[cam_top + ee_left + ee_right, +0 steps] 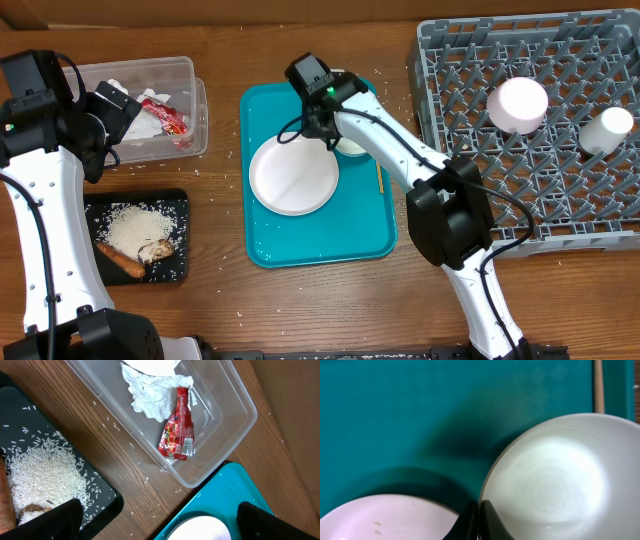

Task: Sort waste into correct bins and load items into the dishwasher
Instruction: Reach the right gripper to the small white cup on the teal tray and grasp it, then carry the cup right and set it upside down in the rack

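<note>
**While right gripper (480, 522) pinched the bowl (555, 480), left gripper (159, 507) hung open**

As the right wrist view showed, right was clenched on the bowl rim, one finger inside and one outside. Overhead hid that contact under the arm. Bowl sat on the teal tray (320, 240), just beside the plate (293, 175); couldn't tell if they touched. Stick (380, 178) lay on the bowl's other side.

Only overhead showed the rack (430, 60), right of the tray, holding an upturned bowl (517, 103) and a cup (607, 128).

Left was released by the tub (230, 445), fingers wide apart, holding nothing. Its wrist view gave the tub contents plainly: wrapper (177, 430) against a napkin (150, 390). Rice (45, 470) lay in the black tray (107, 500), with loose grains on the table (115, 455). Overhead added a whole carrot (118, 262) in that tray, cut off at the wrist view's edge.
</note>
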